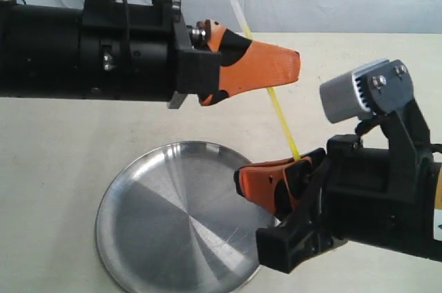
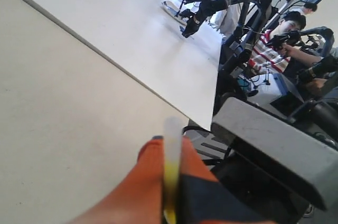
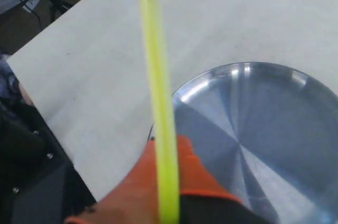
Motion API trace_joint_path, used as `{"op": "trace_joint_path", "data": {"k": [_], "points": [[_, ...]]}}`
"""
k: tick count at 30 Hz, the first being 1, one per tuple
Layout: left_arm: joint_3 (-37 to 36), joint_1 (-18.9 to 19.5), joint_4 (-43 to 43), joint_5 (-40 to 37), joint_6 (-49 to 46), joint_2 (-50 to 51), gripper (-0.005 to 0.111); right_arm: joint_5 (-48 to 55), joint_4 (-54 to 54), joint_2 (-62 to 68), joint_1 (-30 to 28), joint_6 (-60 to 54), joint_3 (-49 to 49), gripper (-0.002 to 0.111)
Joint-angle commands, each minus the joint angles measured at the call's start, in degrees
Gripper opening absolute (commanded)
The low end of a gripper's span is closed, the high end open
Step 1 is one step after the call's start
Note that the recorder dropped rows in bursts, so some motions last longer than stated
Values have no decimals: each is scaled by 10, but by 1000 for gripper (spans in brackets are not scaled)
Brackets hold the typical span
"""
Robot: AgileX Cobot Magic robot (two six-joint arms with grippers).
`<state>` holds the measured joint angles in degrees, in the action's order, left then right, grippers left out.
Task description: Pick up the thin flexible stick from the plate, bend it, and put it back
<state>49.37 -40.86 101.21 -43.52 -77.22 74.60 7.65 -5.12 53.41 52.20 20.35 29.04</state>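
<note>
The thin yellow stick [image 1: 282, 119] hangs in the air above the table, held at both ends. My left gripper [image 1: 280, 66] is shut on its upper part, and the pale tip pokes out past the orange fingers [image 2: 172, 145]. My right gripper [image 1: 276, 175] is shut on its lower end, with the stick [image 3: 158, 102] running straight out between the orange fingers. The stick looks almost straight. The silver plate [image 1: 166, 217] lies on the table below, under the right gripper, with nothing on it. In the right wrist view the plate [image 3: 264, 118] fills the right side of the space beyond the fingers.
The pale tabletop [image 1: 55, 168] spreads round the plate. In the left wrist view, the table's far edge [image 2: 158, 97] drops off to other robot arms [image 2: 222, 2] and a seated person [image 2: 285, 28].
</note>
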Motion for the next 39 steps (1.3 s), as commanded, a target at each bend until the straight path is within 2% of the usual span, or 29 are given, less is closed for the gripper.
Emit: {"op": "trace_joint_path", "data": {"k": [1, 5, 9, 12, 18, 19, 21, 23, 27, 30, 35, 37, 39], "points": [[-4, -10, -13, 48, -30, 1, 0, -48, -21, 7, -1, -4, 5, 0], [-4, -10, -43, 146, -48, 1, 0, -71, -30, -26, -1, -4, 5, 0], [-4, -10, -145, 143, 12, 1, 0, -71, -27, -71, -2, -5, 5, 0], [-4, -10, -152, 82, 33, 1, 0, -64, -14, -89, -2, -21, 5, 0], [-4, -10, -13, -68, -1, 1, 0, -17, 5, -60, -2, -22, 5, 0], [-4, -10, -13, -81, -11, 1, 0, -16, 5, -47, -2, -22, 5, 0], [7, -10, -13, -77, -13, 1, 0, -21, -2, -19, 0, -22, 5, 0], [15, -10, -13, -38, -13, 1, 0, -37, -35, 10, 13, -22, 5, 0], [15, -10, -21, 98, -38, 1, 0, -102, -45, 29, 64, -22, 5, 0], [11, -10, -121, 156, -15, 1, 0, -121, -30, 10, 91, -28, 20, 0], [-1, -10, -235, 132, 83, 1, 0, -92, -28, -47, 71, -52, 44, 0], [-2, -10, -220, 89, 82, 1, 0, -65, -25, -69, 50, -59, 43, 0], [-2, -10, -166, 42, 72, 1, 0, -18, -11, -86, 19, -59, 43, 0]]}}
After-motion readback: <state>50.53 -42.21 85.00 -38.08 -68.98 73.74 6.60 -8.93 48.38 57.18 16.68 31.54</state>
